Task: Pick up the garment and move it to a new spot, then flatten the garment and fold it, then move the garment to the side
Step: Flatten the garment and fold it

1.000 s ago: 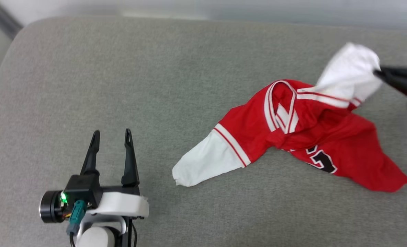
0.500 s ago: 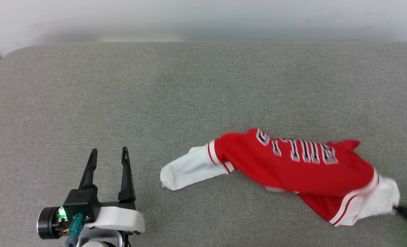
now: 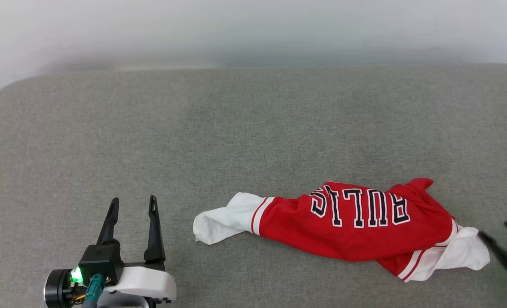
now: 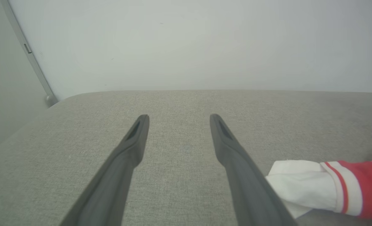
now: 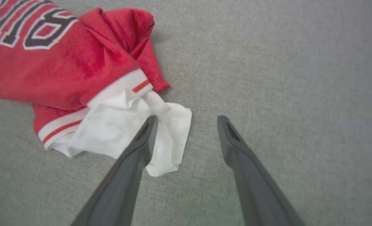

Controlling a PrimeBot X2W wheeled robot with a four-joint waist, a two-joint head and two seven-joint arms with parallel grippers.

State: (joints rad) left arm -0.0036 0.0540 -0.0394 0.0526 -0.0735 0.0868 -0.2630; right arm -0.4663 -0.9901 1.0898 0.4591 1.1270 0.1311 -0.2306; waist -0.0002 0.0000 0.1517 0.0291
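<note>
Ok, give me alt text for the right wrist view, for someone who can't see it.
A crumpled red shirt lies on a grey fabric surface, its white sleeve nearest the camera. The open right gripper points at the sleeve's edge.

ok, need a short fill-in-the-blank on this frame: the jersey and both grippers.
1. The garment lies on the grey cushion with the lettering ____ facing up.
2. The fingers of the right gripper stand ____, clamping nothing.
3. The sleeve nearest the left gripper is ____ in colour.
4. The left gripper's open fingers hold ____.

Missing words: BULLS; open; white; nothing.
</note>
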